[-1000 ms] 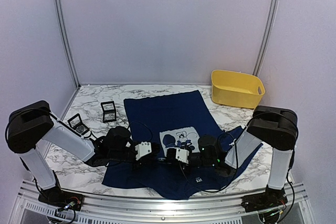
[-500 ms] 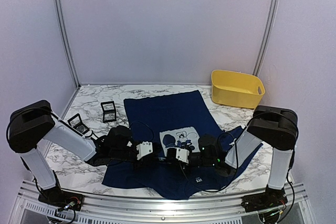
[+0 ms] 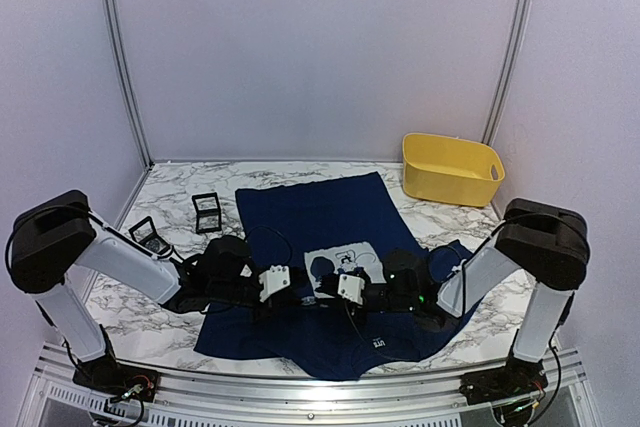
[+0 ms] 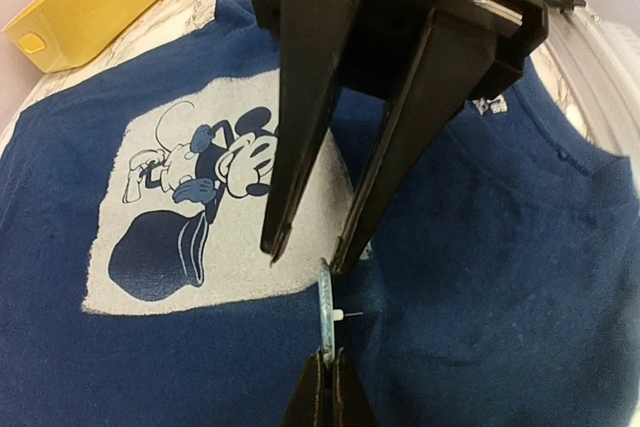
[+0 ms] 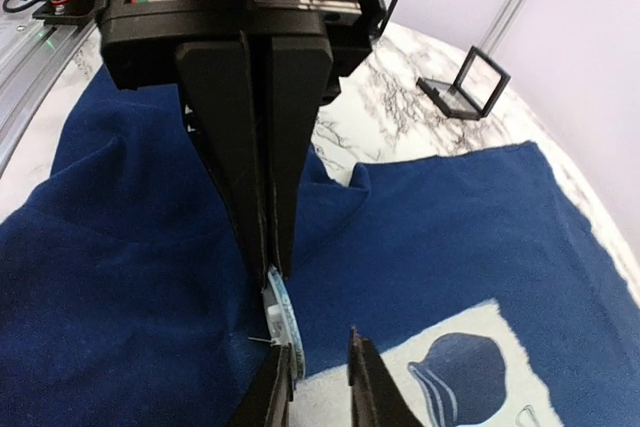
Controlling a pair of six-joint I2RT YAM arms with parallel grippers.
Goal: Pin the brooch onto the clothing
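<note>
The clothing (image 3: 320,207), a navy T-shirt with a pale mouse print (image 3: 345,262), lies flat on the marble table. Over its chest both grippers meet tip to tip. My left gripper (image 4: 327,362) is shut on the lower rim of the brooch (image 4: 325,307), a pale blue disc held edge-on just above the fabric, its thin pin (image 4: 350,315) sticking out sideways. My right gripper (image 5: 320,345) stands open; one of its fingers (image 5: 275,387) rests against the brooch (image 5: 282,319), the other is clear of it. In the top view the brooch is a small pale spot between the gripper tips.
A yellow bin (image 3: 452,169) stands at the back right. Two small black display boxes (image 3: 207,211) (image 3: 149,236) sit left of the shirt. A metal rail (image 3: 300,387) runs along the near table edge.
My left gripper has shut on the brooch and my right gripper has opened off it. The right arm has shifted slightly to the right.
</note>
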